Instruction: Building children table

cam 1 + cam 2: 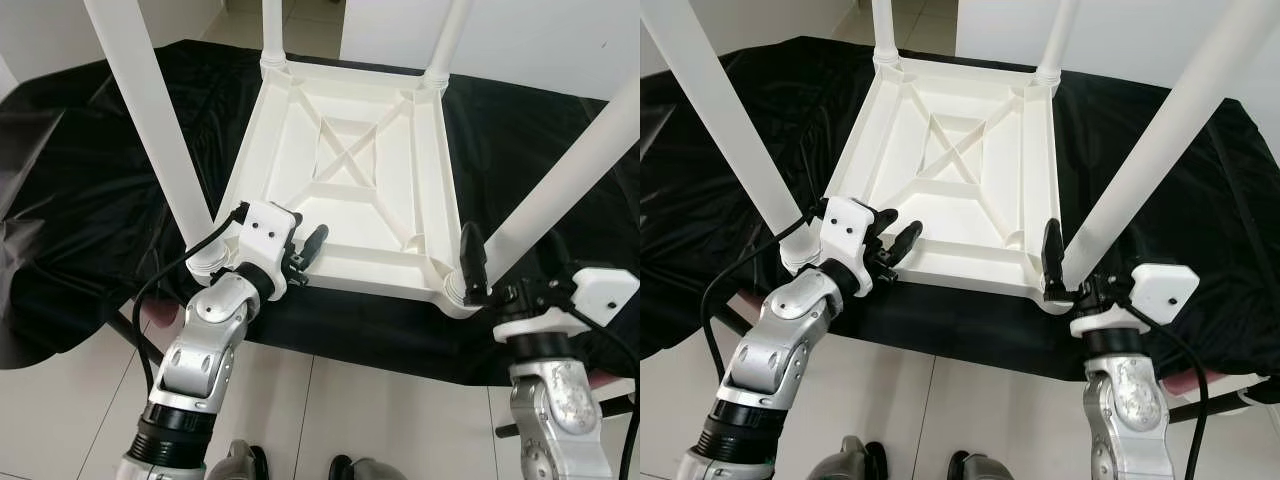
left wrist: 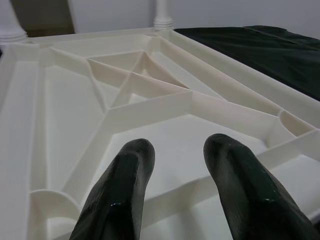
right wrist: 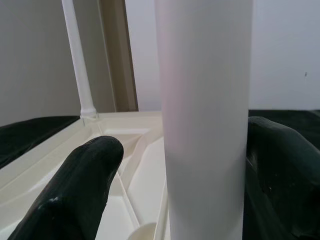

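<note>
The upturned white table (image 1: 345, 170) lies on the black cloth (image 1: 90, 170), its near-right leg (image 1: 560, 180) rising upright between the spread fingers of the right gripper (image 1: 510, 270), while the left gripper (image 1: 305, 255), fingers apart and empty, hovers over the near-left corner.

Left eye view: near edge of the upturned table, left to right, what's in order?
Near-left leg → left gripper over the table underside → right gripper with its jaws around the near-right leg.
</note>
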{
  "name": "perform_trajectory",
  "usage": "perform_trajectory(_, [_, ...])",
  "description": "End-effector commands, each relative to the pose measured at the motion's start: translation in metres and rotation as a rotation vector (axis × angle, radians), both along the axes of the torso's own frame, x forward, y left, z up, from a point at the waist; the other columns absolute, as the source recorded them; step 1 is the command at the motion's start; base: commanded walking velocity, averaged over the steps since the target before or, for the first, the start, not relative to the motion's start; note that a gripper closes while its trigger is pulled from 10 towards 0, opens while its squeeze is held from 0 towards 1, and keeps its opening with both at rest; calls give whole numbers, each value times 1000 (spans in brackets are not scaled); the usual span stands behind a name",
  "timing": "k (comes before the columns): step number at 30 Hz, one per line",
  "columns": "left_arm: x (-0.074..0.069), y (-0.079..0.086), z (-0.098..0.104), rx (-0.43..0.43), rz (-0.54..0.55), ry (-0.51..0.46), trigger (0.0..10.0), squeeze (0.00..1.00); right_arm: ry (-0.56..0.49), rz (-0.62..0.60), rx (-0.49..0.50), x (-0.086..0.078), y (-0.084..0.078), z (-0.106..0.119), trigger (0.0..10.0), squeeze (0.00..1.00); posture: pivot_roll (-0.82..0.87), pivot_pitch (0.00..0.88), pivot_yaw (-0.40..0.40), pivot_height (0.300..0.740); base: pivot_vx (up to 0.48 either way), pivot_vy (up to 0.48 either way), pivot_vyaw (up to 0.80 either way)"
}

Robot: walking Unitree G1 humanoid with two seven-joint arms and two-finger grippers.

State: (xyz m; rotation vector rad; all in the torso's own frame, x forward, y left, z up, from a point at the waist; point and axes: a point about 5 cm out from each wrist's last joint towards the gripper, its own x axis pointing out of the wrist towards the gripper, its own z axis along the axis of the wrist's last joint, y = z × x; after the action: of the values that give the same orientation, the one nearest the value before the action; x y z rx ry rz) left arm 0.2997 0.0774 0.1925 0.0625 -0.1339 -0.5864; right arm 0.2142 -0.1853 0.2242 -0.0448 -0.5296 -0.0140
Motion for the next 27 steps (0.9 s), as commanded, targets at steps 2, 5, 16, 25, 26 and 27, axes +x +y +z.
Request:
perform_trajectory(2, [5,1,-6,-22,145,34,10000,0,-28,-11,-7,1,-3,11,10000,0,-5,151,-36,740,0,0,0])
perform_trajectory(5, [7,-1,-12,-14,162,58,10000,0,-80,2,-21,8,-3,29,10000,0,-5,143,-39,740,0,0,0])
perform_trajectory(16, [10,-1,-10,-23,180,62,10000,0,-202,60,-86,20,-2,74,10000,0,-3,126,-41,740,0,0,0])
perform_trajectory(25, [11,-1,-7,-25,212,36,10000,0,-215,108,-97,21,3,83,10000,0,4,119,-47,740,0,0,0])
perform_trajectory(26, [12,-1,-6,-21,214,32,10000,0,-214,111,-97,21,3,83,10000,0,4,119,-47,740,0,0,0])
perform_trajectory(27, [12,-1,-6,-21,214,32,10000,0,-214,111,-97,21,3,83,10000,0,4,119,-47,740,0,0,0])
